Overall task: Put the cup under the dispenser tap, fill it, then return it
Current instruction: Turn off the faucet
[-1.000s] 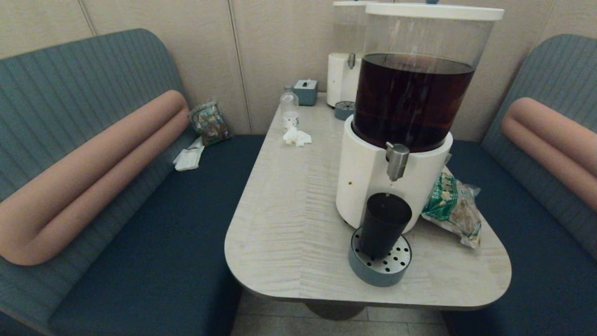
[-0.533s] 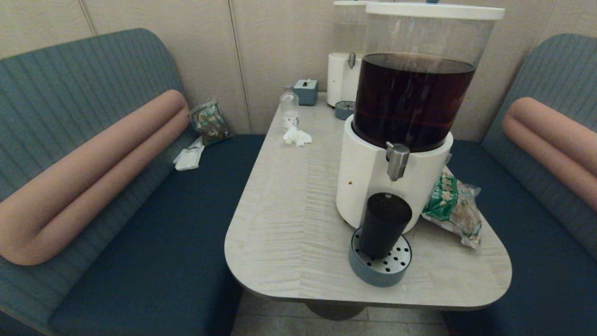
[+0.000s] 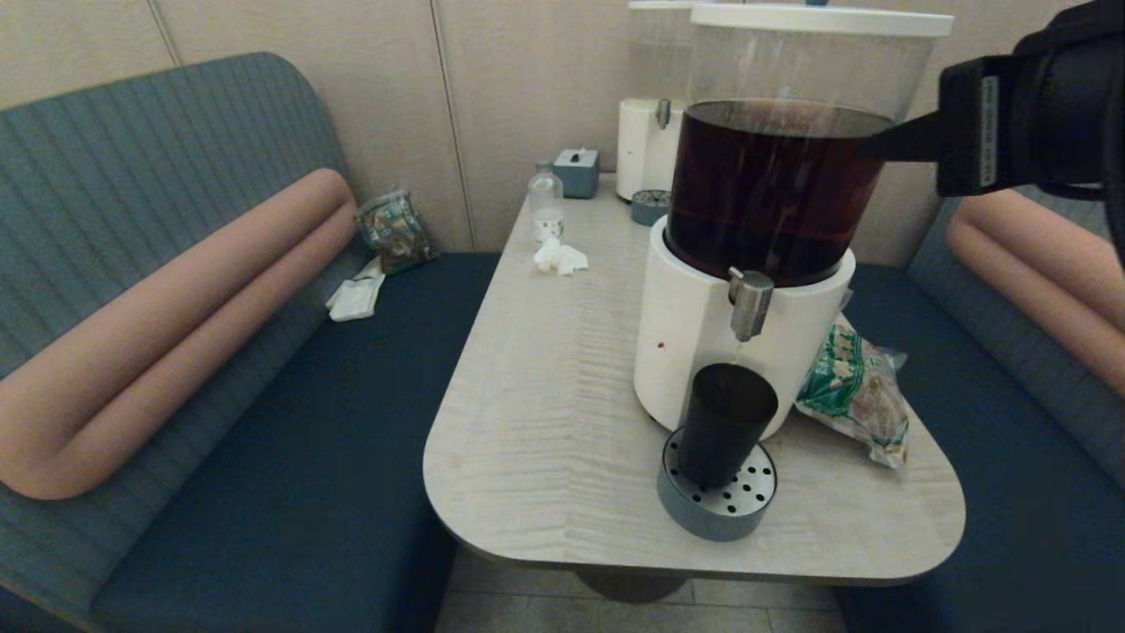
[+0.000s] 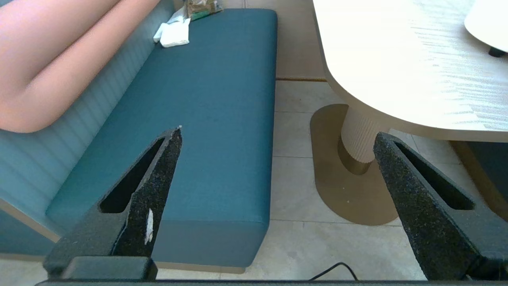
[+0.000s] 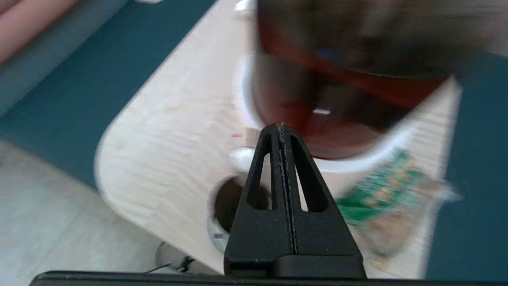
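The dark tapered cup [image 3: 726, 424] stands upright on the round perforated drip tray [image 3: 719, 508], directly under the steel dispenser tap [image 3: 749, 303] of the big dispenser with a white base [image 3: 685, 334] and brown drink. My right gripper [image 3: 866, 148] reaches in from the upper right beside the tank, high above the cup, shut and empty. In the right wrist view its shut tips [image 5: 281, 126] point at the tank, with the cup [image 5: 228, 202] below. My left gripper [image 4: 278, 133] hangs open and empty over the floor between the bench and the table foot.
A green snack bag [image 3: 857, 391] lies to the right of the dispenser base. Farther back on the table [image 3: 545, 396] are a crumpled tissue [image 3: 559, 257], a clear bottle [image 3: 546, 207], a tissue box [image 3: 577, 171] and a second dispenser [image 3: 650, 132]. Blue benches flank the table.
My right arm has swung into the head view at the upper right, level with the tank. The cup stays on the drip tray under the tap.
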Controlling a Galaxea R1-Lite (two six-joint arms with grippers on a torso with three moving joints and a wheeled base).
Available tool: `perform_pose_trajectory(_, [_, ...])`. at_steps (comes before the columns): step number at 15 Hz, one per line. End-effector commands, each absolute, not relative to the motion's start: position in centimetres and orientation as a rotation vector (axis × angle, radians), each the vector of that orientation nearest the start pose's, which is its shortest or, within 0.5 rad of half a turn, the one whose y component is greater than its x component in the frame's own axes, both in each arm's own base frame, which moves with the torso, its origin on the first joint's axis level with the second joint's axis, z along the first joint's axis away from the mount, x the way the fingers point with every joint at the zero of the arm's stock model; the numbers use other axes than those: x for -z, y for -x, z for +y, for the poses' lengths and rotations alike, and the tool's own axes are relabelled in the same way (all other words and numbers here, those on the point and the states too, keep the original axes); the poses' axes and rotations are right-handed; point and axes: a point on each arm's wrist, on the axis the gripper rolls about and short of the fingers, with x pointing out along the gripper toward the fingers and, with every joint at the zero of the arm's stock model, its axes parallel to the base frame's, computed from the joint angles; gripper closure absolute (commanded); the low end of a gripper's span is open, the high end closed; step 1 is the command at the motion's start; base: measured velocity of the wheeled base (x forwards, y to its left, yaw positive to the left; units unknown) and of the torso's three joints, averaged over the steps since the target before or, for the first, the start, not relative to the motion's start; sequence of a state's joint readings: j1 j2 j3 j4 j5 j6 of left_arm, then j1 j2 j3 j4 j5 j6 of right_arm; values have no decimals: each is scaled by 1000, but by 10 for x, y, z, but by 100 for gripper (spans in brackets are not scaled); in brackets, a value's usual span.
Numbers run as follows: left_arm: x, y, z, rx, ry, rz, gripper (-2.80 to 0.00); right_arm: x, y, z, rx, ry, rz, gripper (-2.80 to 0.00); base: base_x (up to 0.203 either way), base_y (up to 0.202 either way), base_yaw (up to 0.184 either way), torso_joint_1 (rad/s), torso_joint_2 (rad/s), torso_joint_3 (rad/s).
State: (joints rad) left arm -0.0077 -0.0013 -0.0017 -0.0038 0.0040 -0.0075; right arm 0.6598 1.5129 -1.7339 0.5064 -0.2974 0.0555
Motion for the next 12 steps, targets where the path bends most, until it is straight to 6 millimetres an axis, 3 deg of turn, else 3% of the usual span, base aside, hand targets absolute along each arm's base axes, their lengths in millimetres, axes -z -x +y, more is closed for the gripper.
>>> perform_pose_trajectory(1, [-76, 23, 0, 3, 9, -6, -280, -371, -201, 165, -393, 73, 312, 0, 0, 0, 0, 0, 0, 0])
perform_pose_trajectory(12, [-76, 23, 0, 3, 9, -6, -280, -343, -233, 199, -390, 33, 396, 0, 0, 0, 0, 0, 0, 0])
